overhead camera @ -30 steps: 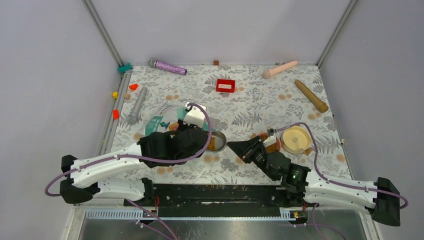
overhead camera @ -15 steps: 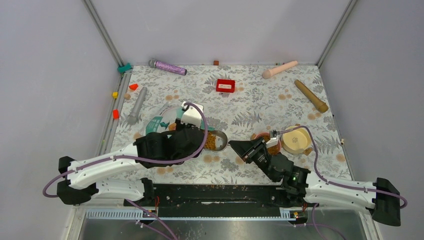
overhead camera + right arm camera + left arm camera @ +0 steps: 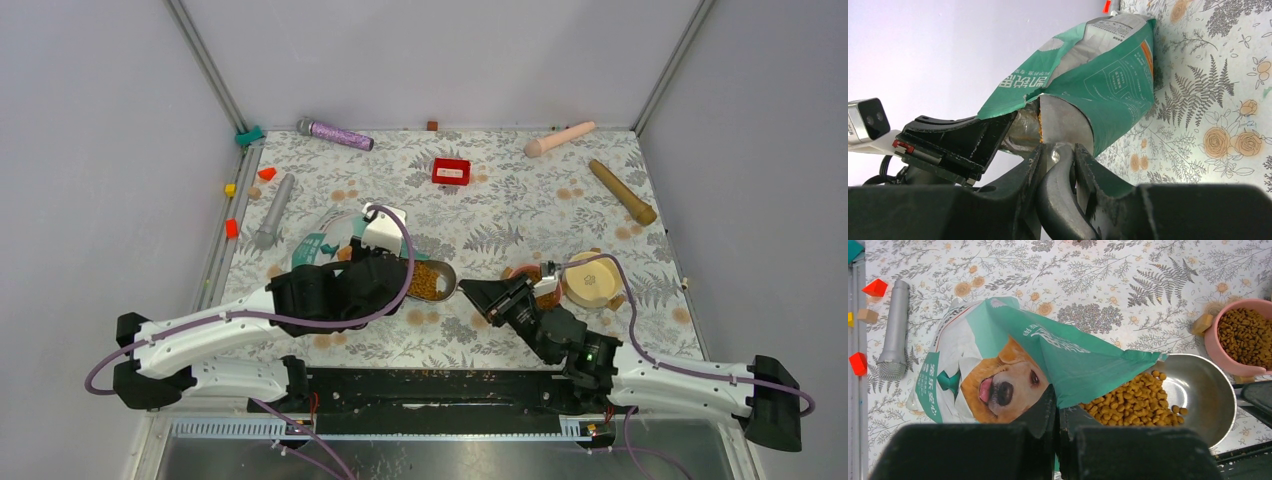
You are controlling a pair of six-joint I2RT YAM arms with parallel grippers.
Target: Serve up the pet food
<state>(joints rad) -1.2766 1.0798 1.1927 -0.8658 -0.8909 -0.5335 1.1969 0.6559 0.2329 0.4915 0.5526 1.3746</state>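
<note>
The teal-and-white bag (image 3: 998,355) with a golden dog's face is held tipped above the floral table, its mouth over the grey metal scoop (image 3: 1203,395). Brown pet food (image 3: 1138,400) spills from the bag into the scoop's bowl. My left gripper (image 3: 1058,412) is shut on the bag's lower edge at the mouth. My right gripper (image 3: 1058,150) is shut on the scoop's handle (image 3: 1060,185), with the bag (image 3: 1108,85) draped over the scoop's bowl. From above, the scoop (image 3: 432,283) sits between both arms. The pink bowl (image 3: 1215,347) to the right holds kibble.
A yellow bowl (image 3: 590,278) stands right of the pink one. A grey cylinder (image 3: 274,210) and small coloured blocks (image 3: 231,228) lie at the left edge. A purple stick (image 3: 335,133), a red box (image 3: 451,171), a beige pestle (image 3: 560,138) and a wooden stick (image 3: 622,192) lie farther back.
The left gripper has barely moved at the bag's mouth. The kibble pile in the scoop has grown. The right gripper and scoop have barely moved.
</note>
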